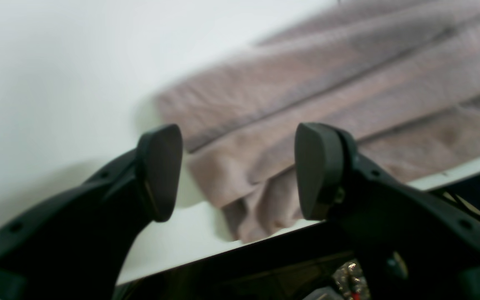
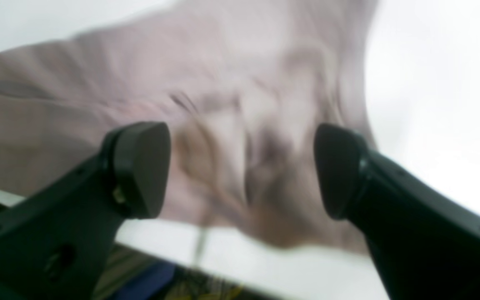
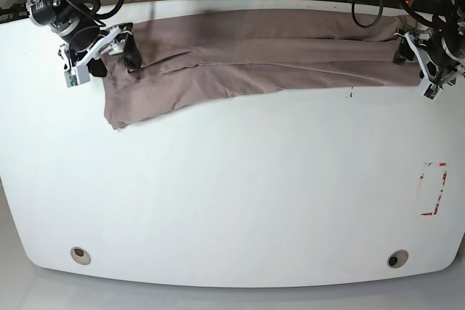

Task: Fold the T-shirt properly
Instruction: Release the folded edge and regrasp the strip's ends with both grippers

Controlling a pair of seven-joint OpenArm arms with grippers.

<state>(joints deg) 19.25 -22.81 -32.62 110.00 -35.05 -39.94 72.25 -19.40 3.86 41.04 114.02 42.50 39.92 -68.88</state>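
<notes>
While the white counter (image 3: pixel 232 201) fills most of the base view, the T-shirt (image 3: pixel 254 56) lies folded into a long band along its 12 o'clock edge, running from about 10 o'clock to 2 o'clock. Its 9 o'clock end sags toward the middle of the counter in a loose flap. The right gripper (image 3: pixel 116 50) sits at that 9 o'clock end; in its wrist view the jaws stand wide apart, released, with blurred bunched cloth showing between them and not pinched. The left gripper (image 3: pixel 410 52) sits at the 3 o'clock end, jaws likewise spread and empty, with a layered corner of the shirt at the counter's edge just beyond the fingertips (image 1: pixel 161 171).
</notes>
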